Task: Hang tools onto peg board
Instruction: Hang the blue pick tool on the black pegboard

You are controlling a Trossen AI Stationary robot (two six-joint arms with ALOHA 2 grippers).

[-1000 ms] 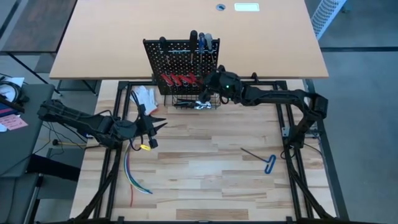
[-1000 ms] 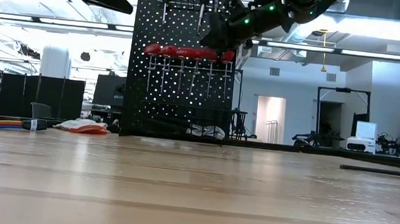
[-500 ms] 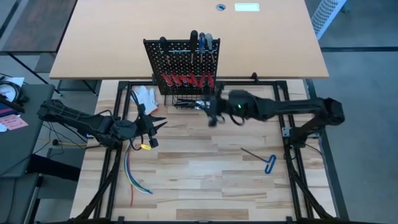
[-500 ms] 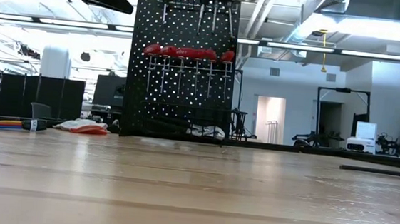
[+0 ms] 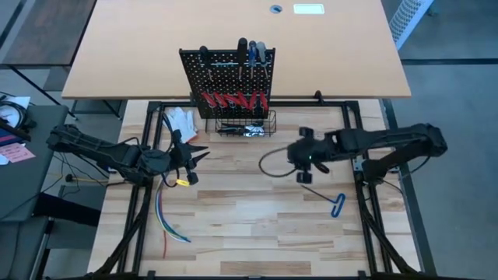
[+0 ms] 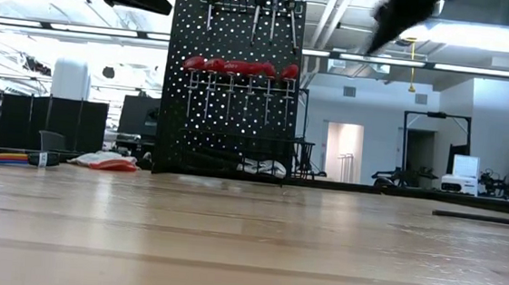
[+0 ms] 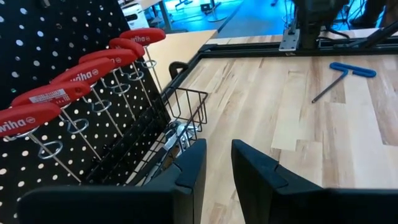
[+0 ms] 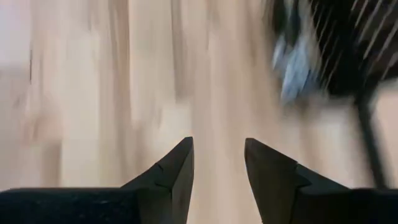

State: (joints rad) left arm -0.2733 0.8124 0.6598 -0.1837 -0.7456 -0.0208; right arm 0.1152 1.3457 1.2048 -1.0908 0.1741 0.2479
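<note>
Hovering over the bare wooden table (image 5: 257,225), the right gripper (image 5: 305,166) holds nothing — fingers spread with a clear gap. Red-handled tools (image 5: 232,99) hang on the peg board (image 5: 201,74); a blue T-shaped hex key (image 5: 331,201) lies well away from it. The left gripper (image 5: 191,160) waits, fingers narrowly parted, empty.

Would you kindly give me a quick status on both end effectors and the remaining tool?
Right end effector open, empty, above the table near the blue T-handle hex key. Left end effector empty, parked by the peg board. Nothing blocking the key.
</note>
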